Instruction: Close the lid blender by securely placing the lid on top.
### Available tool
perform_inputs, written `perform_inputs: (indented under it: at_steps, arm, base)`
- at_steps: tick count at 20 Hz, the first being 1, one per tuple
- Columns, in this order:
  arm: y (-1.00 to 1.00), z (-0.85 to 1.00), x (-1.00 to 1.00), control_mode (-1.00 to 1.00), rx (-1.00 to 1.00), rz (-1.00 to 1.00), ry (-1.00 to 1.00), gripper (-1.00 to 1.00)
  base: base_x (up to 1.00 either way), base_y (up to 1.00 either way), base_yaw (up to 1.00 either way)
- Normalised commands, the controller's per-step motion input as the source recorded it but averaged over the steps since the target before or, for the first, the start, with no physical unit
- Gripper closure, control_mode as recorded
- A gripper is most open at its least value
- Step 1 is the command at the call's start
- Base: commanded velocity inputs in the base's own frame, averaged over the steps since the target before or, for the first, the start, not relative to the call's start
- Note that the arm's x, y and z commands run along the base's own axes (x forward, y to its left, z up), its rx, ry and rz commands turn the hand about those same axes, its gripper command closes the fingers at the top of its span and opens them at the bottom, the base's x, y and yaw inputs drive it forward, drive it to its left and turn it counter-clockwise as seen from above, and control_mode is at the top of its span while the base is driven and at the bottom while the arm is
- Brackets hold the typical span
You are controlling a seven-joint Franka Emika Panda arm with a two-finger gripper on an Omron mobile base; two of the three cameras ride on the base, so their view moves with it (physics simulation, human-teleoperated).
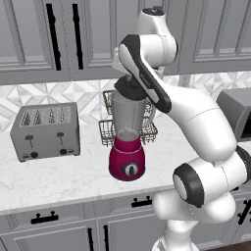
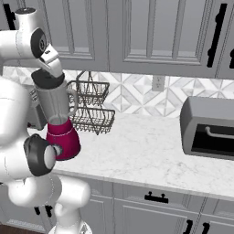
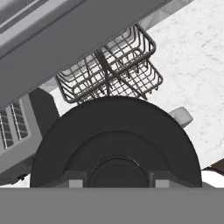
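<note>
In the hand view the lid (image 3: 116, 144) sits right under the camera, a dark grey-black disc with a raised round centre, and the pincer (image 3: 116, 179) has one finger tip (image 3: 76, 180) on each side of that centre knob. The tips look pressed against the knob, so the pincer seems clenched on the lid, though the contact is at the very bottom of the picture and hard to judge.

From the base views the lid (image 1: 128, 88) lies tilted at the mouth of the blender (image 1: 128, 135), not yet level with the rim as far as can be told (the arm covers part of it). The blender has a rounded magenta base with a dark round dial facing forward, and a tall clear grey jar with a handle on its right side. It stands upright on the marble surface (image 1: 59, 181), near the front edge.

A grey four-slot toaster (image 1: 45, 130) stands to its left, well apart. Just behind the blender is a two-tier wire basket rack (image 2: 93, 107) against the patterned wall. Farther right on the surface sits a grey microwave (image 2: 208, 128). Grey cabinets (image 2: 155, 32) hang above.
</note>
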Motion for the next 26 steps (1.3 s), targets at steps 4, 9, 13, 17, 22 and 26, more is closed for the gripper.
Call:
perform_inputs:
  at_steps: [4, 9, 13, 17, 22, 26]
  arm:
    - [0.27, -0.1, 0.35, -1.0, -0.04, -0.01, 0.12, 1.0]
    - [0.13, -0.13, 0.3, -1.0, -0.06, 0.0, 0.15, 1.0]
    - [0.01, -0.15, 0.23, -1.0, -0.08, 0.0, 0.13, 1.0]
    - [0.0, -0.06, 0.18, -1.0, -0.04, 0.0, 0.02, 1.0]
    - [0.0, 0.0, 0.07, -1.0, -0.05, 0.0, -0.02, 1.0]
    - [0.0, -0.16, 0.03, -1.0, -0.13, 0.0, -0.01, 1.0]
  base:
    - [0.0, 0.0, 0.0]
    - [0.0, 0.0, 0.0]
    - [0.0, 0.0, 0.0]
    - [0.0, 0.0, 0.0]
    - [0.0, 0.0, 0.0]
    - [0.0, 0.0, 0.0]
